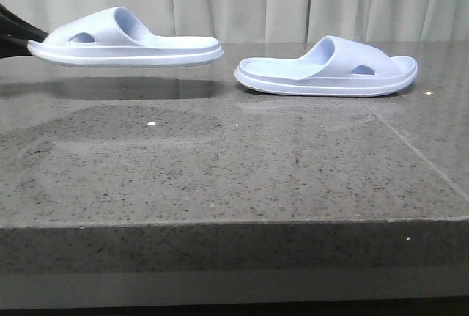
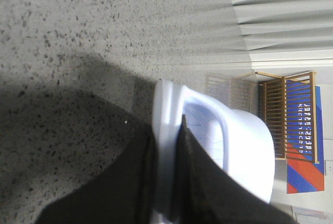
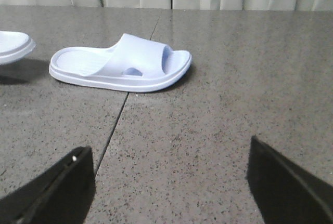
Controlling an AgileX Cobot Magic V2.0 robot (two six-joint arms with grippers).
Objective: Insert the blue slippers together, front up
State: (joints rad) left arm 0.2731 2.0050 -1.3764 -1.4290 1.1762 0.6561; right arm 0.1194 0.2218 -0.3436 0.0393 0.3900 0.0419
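The left gripper [image 2: 165, 182] is pinching the raised slipper [image 1: 124, 41] by its toe-end sole edge (light, springy foam), while the right gripper [image 3: 169, 182] is gaping empty short of the resting slipper [image 3: 120, 63].

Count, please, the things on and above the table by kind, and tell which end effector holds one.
Pale blue slippers: 2. One is lifted off the table, shut in the left end effector: the held slipper. The other slipper lies flat on the table.
End effectors: 2. The right end effector is open and empty.
Total: 4
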